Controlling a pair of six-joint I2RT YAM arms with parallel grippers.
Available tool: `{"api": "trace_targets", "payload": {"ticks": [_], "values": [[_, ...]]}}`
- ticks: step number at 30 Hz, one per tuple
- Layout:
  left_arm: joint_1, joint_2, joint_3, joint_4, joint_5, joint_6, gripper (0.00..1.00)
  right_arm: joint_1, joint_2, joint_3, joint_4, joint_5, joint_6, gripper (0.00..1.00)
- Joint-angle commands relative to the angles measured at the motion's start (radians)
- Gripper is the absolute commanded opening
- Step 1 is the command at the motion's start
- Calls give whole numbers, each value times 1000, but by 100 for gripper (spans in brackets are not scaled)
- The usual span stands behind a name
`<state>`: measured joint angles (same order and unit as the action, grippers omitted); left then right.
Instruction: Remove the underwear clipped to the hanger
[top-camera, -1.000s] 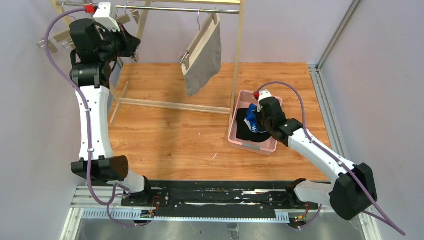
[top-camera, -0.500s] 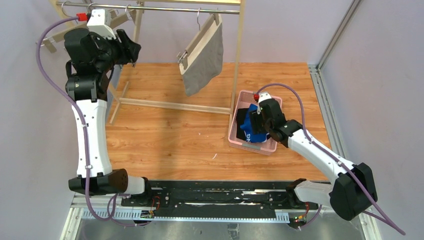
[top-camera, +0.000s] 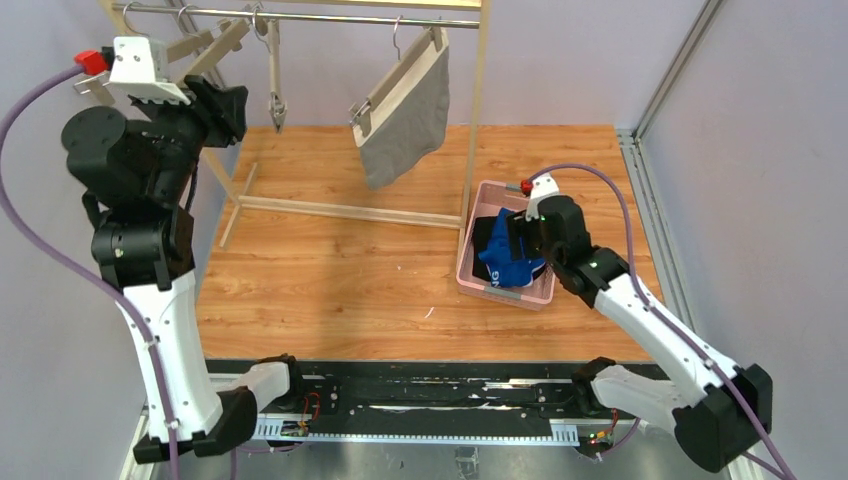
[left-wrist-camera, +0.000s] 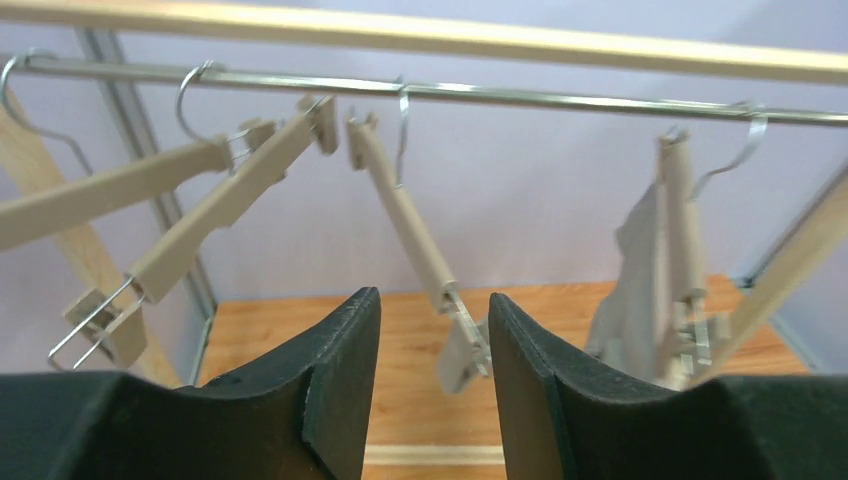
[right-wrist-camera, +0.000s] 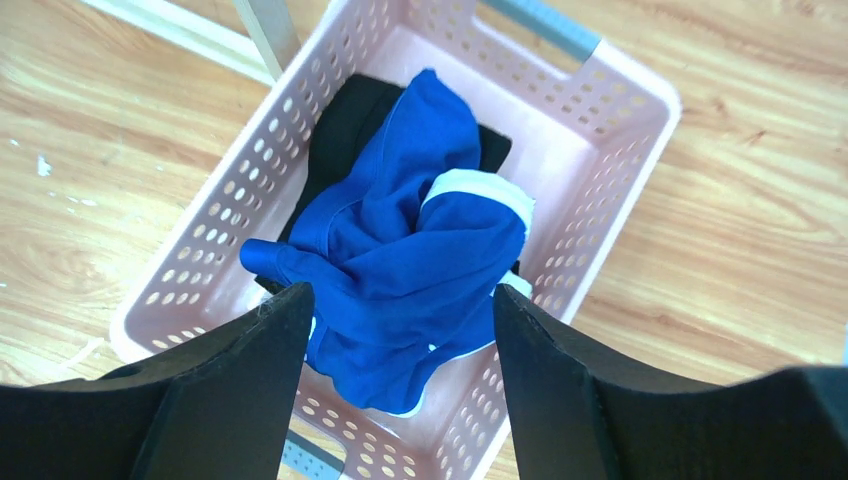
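Wood-grain bench top (top-camera: 340, 270), pale walls on three sides; a wooden rack with a metal rail (left-wrist-camera: 550, 97) stands along the far edge.

Grey briefs (top-camera: 405, 125) hang from the rail towards its right end, clipped to a tilted wooden hanger (top-camera: 395, 75); the left wrist view shows the same garment at its right side, blurred. Blue briefs (right-wrist-camera: 400, 240) lie crumpled in a pink perforated basket (right-wrist-camera: 620, 130), white waistband showing; black briefs (right-wrist-camera: 350, 120) lie beneath them. The basket sits on the right half of the bench, mid-depth, just beside the rack's right post (top-camera: 475, 130).

Right gripper (right-wrist-camera: 400, 290) hovers directly above the basket, jaws spread wide, nothing between them; whether the fingertips touch the blue fabric cannot be told.

Left gripper (left-wrist-camera: 430, 297) is raised at the far left corner, level with the rail, jaws parted by a narrow gap and gripping nothing; three other clip hangers (left-wrist-camera: 400, 215) hang ahead of it, left of the grey briefs.
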<state>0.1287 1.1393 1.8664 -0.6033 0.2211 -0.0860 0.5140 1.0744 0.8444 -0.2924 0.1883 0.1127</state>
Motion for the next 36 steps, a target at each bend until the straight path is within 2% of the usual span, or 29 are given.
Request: {"api": "trace_targets", "payload": {"ticks": [1,5,11,17,21,29,36], "values": [[5,-27,17,81,148,-79,50,-3,-118,41,10,28,-29,67],[2,0,61,103,242,-128,48,24,-180,107,-76,69,-12,68],[-29,8,66,124,226,-127,46,141,-179,216,-182,219,26,68],[-266,68,76,101,67,-34,45,397,-40,427,-234,508,-10,69],[-384,165,168,28,-38,52,46,475,44,513,-244,600,-30,70],[-486,256,232,-15,-118,137,49,477,-43,455,-164,674,-40,74],[-489,307,247,-29,-69,145,53,477,-112,351,-156,672,-43,74]]}}
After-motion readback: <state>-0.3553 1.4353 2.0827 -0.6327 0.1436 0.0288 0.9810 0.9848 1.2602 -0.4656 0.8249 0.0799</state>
